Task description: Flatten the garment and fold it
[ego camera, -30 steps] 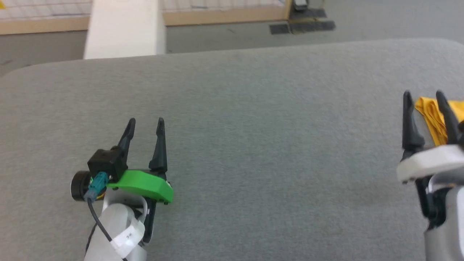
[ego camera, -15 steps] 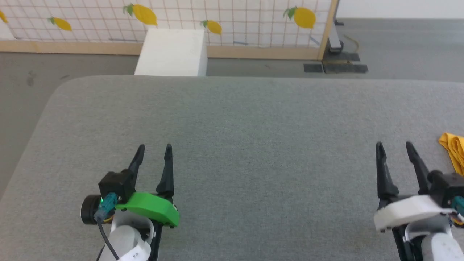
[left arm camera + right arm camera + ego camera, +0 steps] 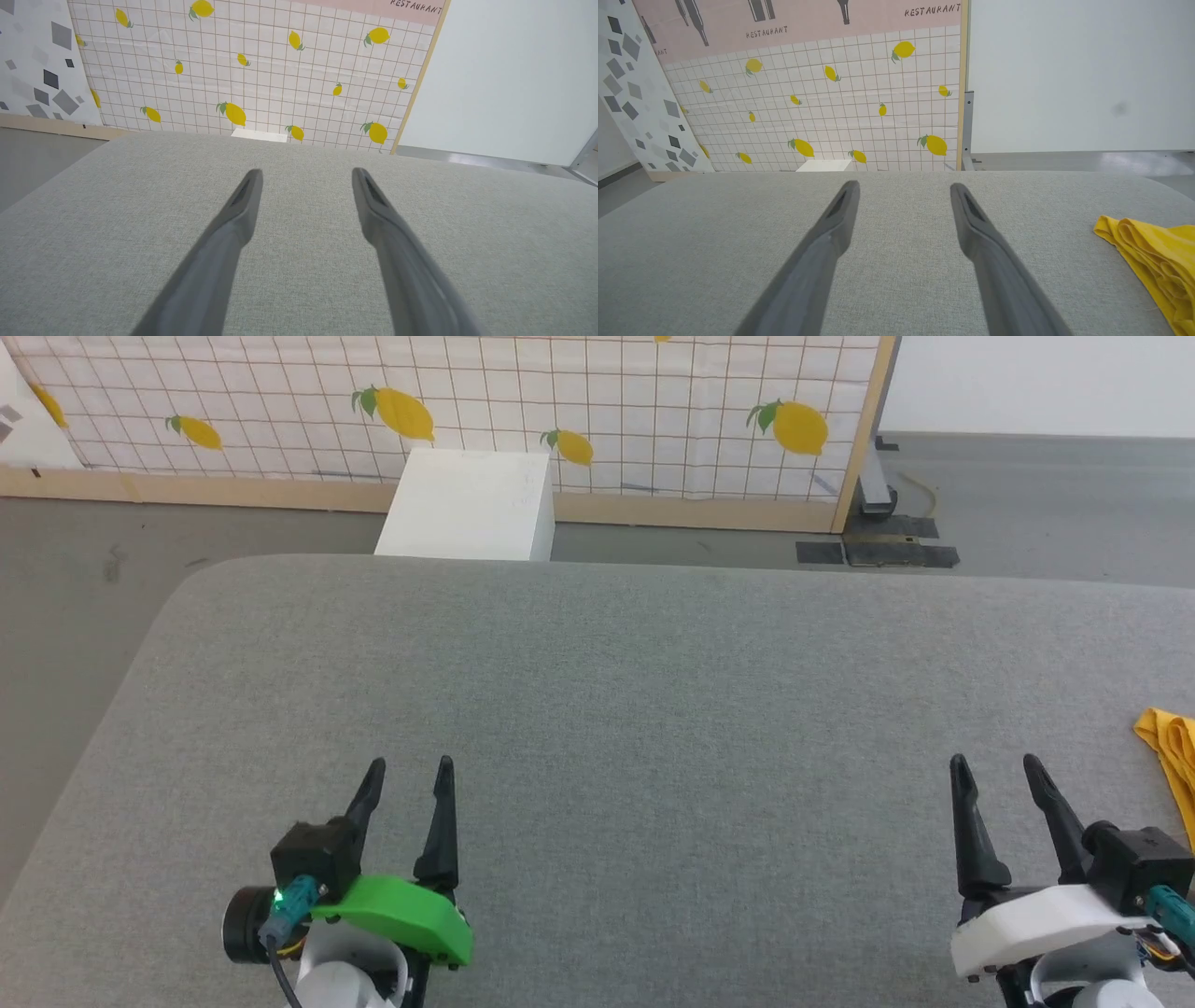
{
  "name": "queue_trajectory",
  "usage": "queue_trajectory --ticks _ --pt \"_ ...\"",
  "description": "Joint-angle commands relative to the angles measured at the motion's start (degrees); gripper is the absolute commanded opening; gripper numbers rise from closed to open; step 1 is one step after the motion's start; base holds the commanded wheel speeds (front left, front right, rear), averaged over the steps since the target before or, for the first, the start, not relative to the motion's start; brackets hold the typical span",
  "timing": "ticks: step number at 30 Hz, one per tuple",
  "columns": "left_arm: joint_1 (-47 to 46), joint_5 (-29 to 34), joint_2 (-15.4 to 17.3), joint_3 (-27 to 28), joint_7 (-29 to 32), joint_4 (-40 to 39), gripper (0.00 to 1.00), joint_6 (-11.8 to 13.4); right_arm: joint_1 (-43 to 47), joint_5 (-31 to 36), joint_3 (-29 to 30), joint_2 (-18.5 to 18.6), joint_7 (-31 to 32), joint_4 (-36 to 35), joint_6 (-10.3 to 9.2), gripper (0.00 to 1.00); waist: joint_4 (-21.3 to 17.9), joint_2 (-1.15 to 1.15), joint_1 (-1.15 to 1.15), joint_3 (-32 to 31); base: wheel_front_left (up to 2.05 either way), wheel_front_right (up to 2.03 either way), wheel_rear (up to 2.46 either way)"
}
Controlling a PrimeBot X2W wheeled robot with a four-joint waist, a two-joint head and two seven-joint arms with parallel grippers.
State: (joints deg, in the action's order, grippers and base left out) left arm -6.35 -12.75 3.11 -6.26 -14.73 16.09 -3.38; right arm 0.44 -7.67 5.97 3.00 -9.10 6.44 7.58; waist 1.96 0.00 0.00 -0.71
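Right gripper spread wide; garment bunched near its right side, not touching. Left gripper likewise spread.

Setting: a staged robot test room, not a real home or eatery.

Evidence:
- A free-standing backdrop panel is printed with white tiles and lemons. It has a pale wooden frame and a pink top band with "RESTAURANT" lettering.
- A second panel beside it is white with grey angular shapes.
- A plain white wall runs to the right.
- The grey floor has black strips at the panel's metal foot.
- The work surface is covered in grey fabric and has rounded corners.
- A white box stands beyond its far edge.
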Motion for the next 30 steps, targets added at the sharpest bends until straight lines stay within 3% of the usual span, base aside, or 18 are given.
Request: queue_trajectory --ticks 1,9,10,30 --pt "0.99 -0.51 -0.23 -0.16 -0.27 -0.29 1.0 0.47 0.93 -0.55 -0.08 -0.12 -0.33 0.1 -0.09 1.0 0.1 0.0 0.0 0.01 0.0 0.0 0.0" --pt "1.29 -0.82 -0.23 -0.45 -0.27 -0.65 1.0 0.95 1.47 -0.84 -0.04 -0.12 -0.11 -0.11 -0.09 1.0 0.5 0.0 0.0 0.0 0.0 0.0 0.0" --pt "0.44 -0.46 -0.02 -0.37 0.0 -0.47 0.0 0.51 0.82 -0.31 0.0 -0.01 0.01 -0.01 0.0 0.0 0.5 0.0 0.0 0.0 0.0 0.0 0.0" --pt "0.67 0.14 -0.02 0.06 0.68 -1.03 0.0 0.61 0.76 0.05 -0.26 0.0 0.48 -0.29 0.0 0.0 0.39 0.0 0.0 0.04 0.0 0.0 0.0"
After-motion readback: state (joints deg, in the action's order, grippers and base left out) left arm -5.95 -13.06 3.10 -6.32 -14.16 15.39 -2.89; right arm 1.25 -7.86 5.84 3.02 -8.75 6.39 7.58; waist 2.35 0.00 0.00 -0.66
